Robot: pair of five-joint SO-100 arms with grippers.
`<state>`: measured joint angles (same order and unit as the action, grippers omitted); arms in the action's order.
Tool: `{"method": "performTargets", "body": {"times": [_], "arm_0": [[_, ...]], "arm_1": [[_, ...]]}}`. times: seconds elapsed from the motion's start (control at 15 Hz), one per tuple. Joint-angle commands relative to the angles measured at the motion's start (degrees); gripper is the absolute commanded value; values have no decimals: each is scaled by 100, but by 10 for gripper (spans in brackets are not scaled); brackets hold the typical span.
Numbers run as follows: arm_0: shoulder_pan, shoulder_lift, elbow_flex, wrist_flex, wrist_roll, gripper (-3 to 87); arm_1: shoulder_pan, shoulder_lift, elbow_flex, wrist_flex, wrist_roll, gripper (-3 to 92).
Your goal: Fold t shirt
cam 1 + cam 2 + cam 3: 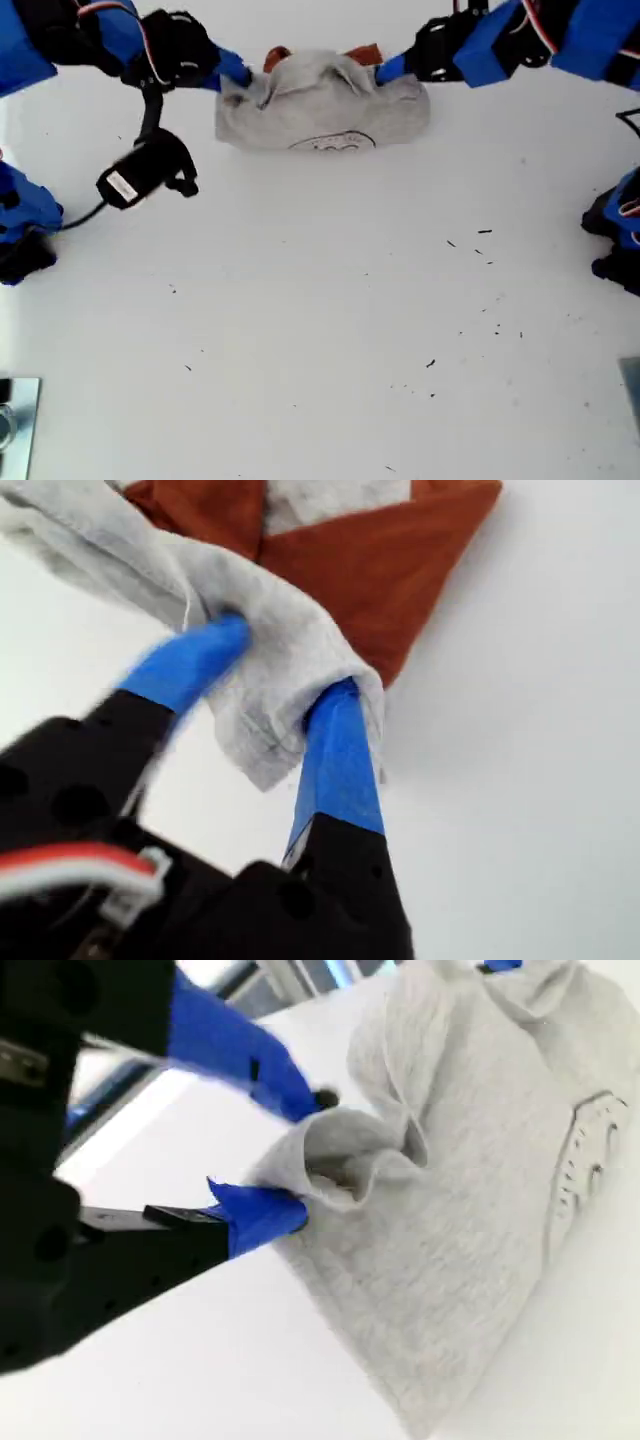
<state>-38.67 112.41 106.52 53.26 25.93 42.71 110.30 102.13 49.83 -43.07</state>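
Bright even light, washed-out white table [320, 350], faint shadows, soft focus, motion blur in both wrist views

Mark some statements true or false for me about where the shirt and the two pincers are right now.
1. The t shirt lies spread flat on the table. False: it is bunched in a heap, with both arms at it.
2. My first pincer is closed on grey fabric of the t shirt. True.
3. My second pincer is open and holds nothing. False: it pinches a grey fold of the t shirt.
4. The dark print shows on the shirt's side facing the exterior camera. True.
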Motion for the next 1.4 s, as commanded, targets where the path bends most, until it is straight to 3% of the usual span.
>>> {"method": "performTargets", "body": {"times": [0.0, 0.07, 0.13, 0.2, 0.4, 0.47, 0.6, 0.73, 0.8, 0.93, 1.0, 1.07, 1.13, 1.2, 1.33], "arm_0": [[-369, 1151, 598, -545, 79, 174], [-589, 1485, 861, -615, 35, 51], [-870, 1644, 984, -527, 35, 34], [-1143, 1740, 1125, -448, 53, 38], [-1125, 2373, 1775, -422, 202, 49], [-888, 2856, 2241, -475, 176, 32], [220, 4148, 3524, -888, -97, -2], [1441, 4948, 4808, -1336, -870, -3], [1881, 5273, 5458, -1591, -1187, -3], [2426, 6609, 7066, -1934, -1696, -3], [2602, 8218, 7945, -1406, -1960, -3], [2558, 9176, 7919, -114, -2136, -3], [2443, 9439, 7928, 466, -2127, -3], [2347, 9396, 7937, 563, -1872, -2], [2610, 9422, 7937, 571, -1811, 43]], "arm_1": [[712, 308, -202, -598, -246, 495], [1011, 536, -167, -422, -193, 494], [1441, 826, 62, -325, 360, 492], [1793, 1134, 264, -387, 255, 491], [2109, 1819, 369, 896, -229, 485], [1995, 2566, 1028, 940, -431, 442], [1503, 4702, 2716, 1151, -545, 244], [844, 7629, 4623, 1898, 360, 36], [501, 9088, 5432, 2470, 791, 35], [-404, 9053, 6354, 2760, 1477, 35], [-650, 9053, 6794, 2786, 1890, 36], [-809, 9053, 7304, 2777, 2320, 36], [-765, 8930, 7559, 2716, 2004, 37], [-853, 9053, 7550, 2725, 1591, 38], [-800, 9053, 7559, 2725, 2619, 38]]}}
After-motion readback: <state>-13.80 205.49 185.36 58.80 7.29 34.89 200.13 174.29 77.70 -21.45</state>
